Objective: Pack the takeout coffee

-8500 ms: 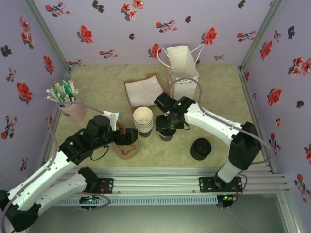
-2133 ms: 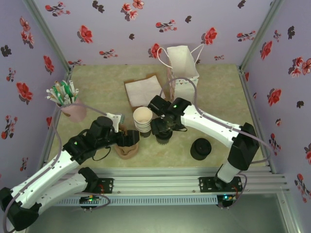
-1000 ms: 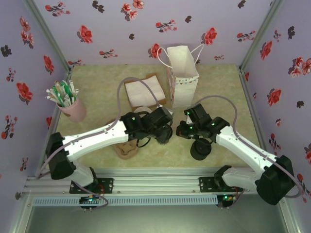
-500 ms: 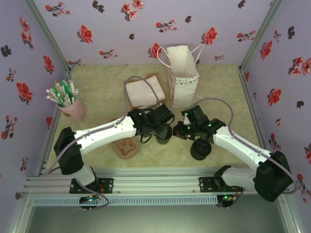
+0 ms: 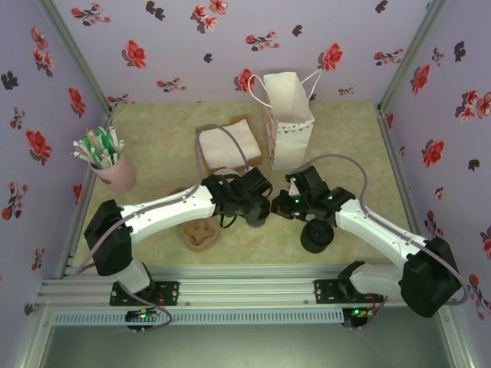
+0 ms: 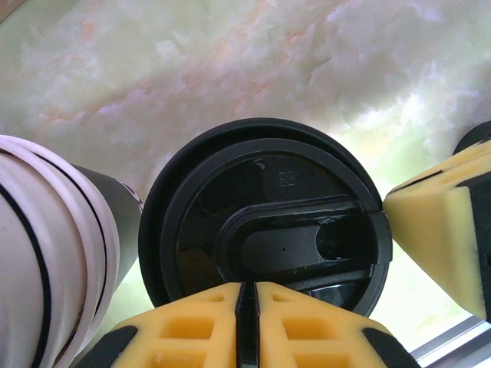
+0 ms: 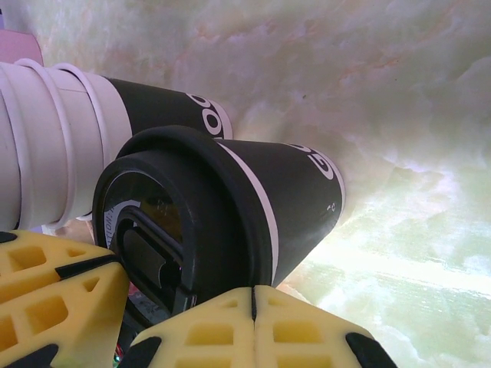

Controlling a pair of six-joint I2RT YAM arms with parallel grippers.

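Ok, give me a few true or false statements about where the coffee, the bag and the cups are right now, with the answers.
1. The takeout coffee is lidded. True.
2. The paper bag lies flat on its side. False: it stands upright at the back, mouth open.
3. The stack of lidless cups stands right beside the coffee. True.
4. The coffee is already in the bag. False: it is outside, between the left tool and right tool.
5. The pink cup of sticks is on the robot's right. False: it is on the left.
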